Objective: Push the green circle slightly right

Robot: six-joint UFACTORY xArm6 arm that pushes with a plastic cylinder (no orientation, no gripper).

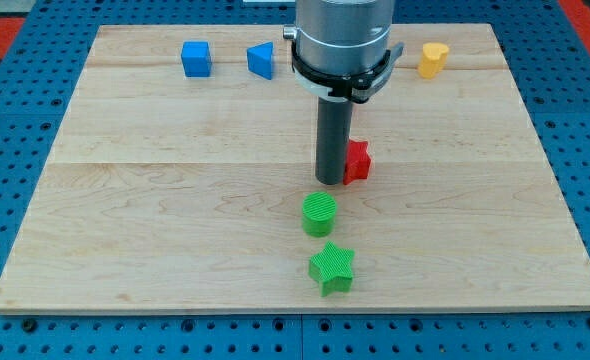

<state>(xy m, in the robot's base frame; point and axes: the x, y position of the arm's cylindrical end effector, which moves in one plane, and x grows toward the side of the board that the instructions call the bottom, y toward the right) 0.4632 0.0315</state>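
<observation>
Tool tip (330, 182) sits just above the green circle (319, 213) toward the view's top, slightly to its right, not touching. Plain rod, nothing held. Circle lies mid-desk (155, 200), green star (332, 269) just below it, red block (356, 161) beside the rod. Tool is on the wrong side; likely must get round to the circle's left to push right.

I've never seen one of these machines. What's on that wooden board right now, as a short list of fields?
tip: my tip just above the green circle, beside the red block
target: green circle, near centre
below it: green star
red block: right of the rod
top edge: blue cube, blue triangle-like block, yellow block
surface: wooden board
</observation>
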